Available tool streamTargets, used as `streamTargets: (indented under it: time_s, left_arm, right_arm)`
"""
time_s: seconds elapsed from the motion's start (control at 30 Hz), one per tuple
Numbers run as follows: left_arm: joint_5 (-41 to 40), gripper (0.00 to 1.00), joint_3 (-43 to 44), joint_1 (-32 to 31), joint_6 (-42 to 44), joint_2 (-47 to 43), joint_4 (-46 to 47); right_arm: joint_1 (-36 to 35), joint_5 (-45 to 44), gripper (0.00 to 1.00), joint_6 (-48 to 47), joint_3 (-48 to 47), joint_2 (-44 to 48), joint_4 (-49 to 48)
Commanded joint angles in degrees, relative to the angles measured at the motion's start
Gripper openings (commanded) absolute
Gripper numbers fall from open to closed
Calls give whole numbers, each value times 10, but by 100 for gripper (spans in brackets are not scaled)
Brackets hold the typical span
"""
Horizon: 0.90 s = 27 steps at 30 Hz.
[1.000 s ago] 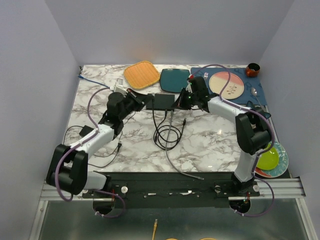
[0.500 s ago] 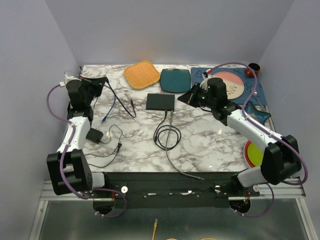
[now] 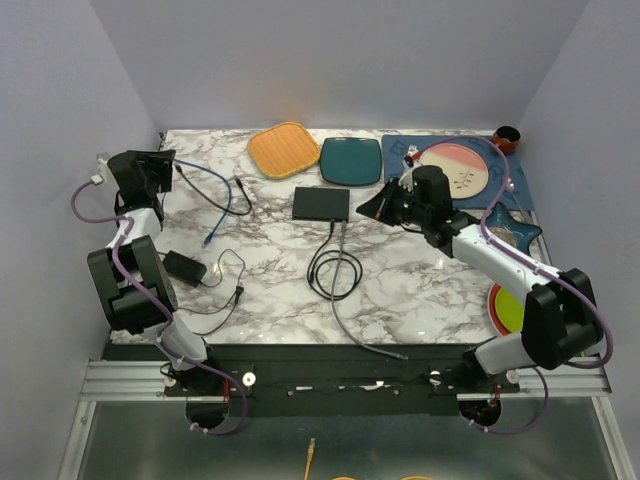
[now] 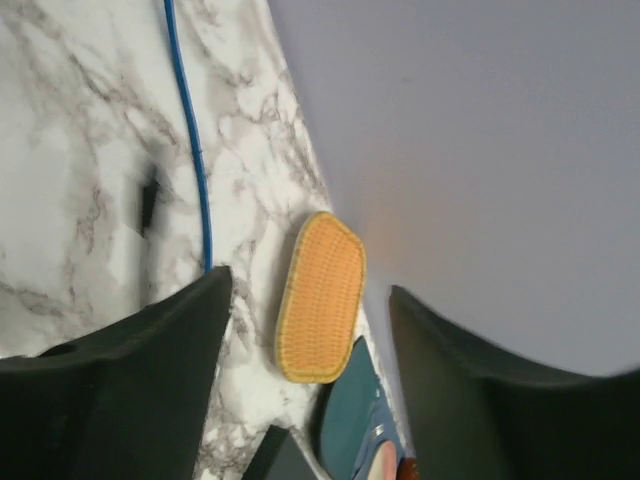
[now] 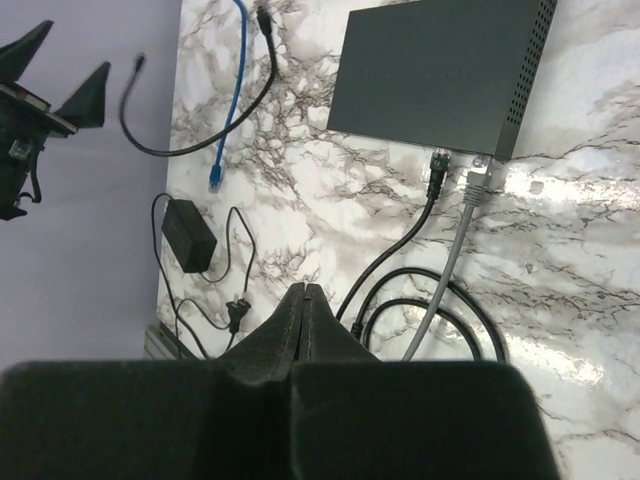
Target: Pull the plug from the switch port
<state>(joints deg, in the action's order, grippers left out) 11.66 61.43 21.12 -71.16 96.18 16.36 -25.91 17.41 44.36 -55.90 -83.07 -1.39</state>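
Blue cable (image 4: 190, 130) loose, pull seemingly done; black plug (image 5: 437, 172), grey plug (image 5: 478, 175) in switch (image 3: 321, 204).
Left end effector (image 4: 310, 300) open, far-left corner; right end effector (image 5: 305, 290) closed, must open for another.

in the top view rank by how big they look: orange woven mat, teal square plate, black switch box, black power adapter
1. Orange woven mat and teal square plate: nearly alike, too close to rank.
2. Flat matte-black rectangular switch.
3. Small black power adapter, clearly smallest.
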Motion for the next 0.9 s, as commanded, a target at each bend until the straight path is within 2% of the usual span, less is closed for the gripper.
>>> streamTargets:
  time_s: [0.0, 0.07, 0.17, 0.23, 0.37, 0.4, 0.47, 0.5, 0.63, 0.73, 0.77, 0.87]
  left_arm:
    - [23, 89, -20, -1, 19, -45, -33]
    - [27, 90, -29, -6, 25, -62, -47]
    - [23, 98, -45, -24, 44, -101, -69]
    - [14, 99, -61, -42, 57, -135, -79]
    - [-19, 99, -81, -146, 75, -179, -95]
    - [-23, 99, -87, -203, 77, -183, -99]
    - [-42, 99, -100, -258, 78, -184, -101]
    - [-44, 99, -120, -308, 80, -181, -86]
    - [-33, 94, -185, -377, 57, -145, 6]
    - [-7, 88, -220, -397, 18, -91, 91]
    - [-1, 85, -219, -398, 14, -76, 101]
    - [4, 82, -198, -412, 16, -26, 105]
  right_arm:
    - [-4, 12, 2, -8, -31, -35, -8]
    - [-3, 13, 3, -6, -39, -57, -6]
    - [-3, 12, 3, -7, -61, -78, -2]
    - [-4, 12, 4, -11, -83, -101, 3]
    - [-3, 9, 4, -30, -148, -154, 36]
    - [-2, 13, 4, -33, -162, -169, 49]
    - [1, 23, 4, -35, -202, -206, 60]
    - [2, 41, 4, -36, -212, -218, 67]
    - [5, 68, 3, -34, -247, -268, 82]
    - [10, 91, 3, -29, -257, -307, 85]
    - [13, 91, 3, -28, -259, -314, 86]
    - [19, 111, 3, -28, -272, -347, 91]
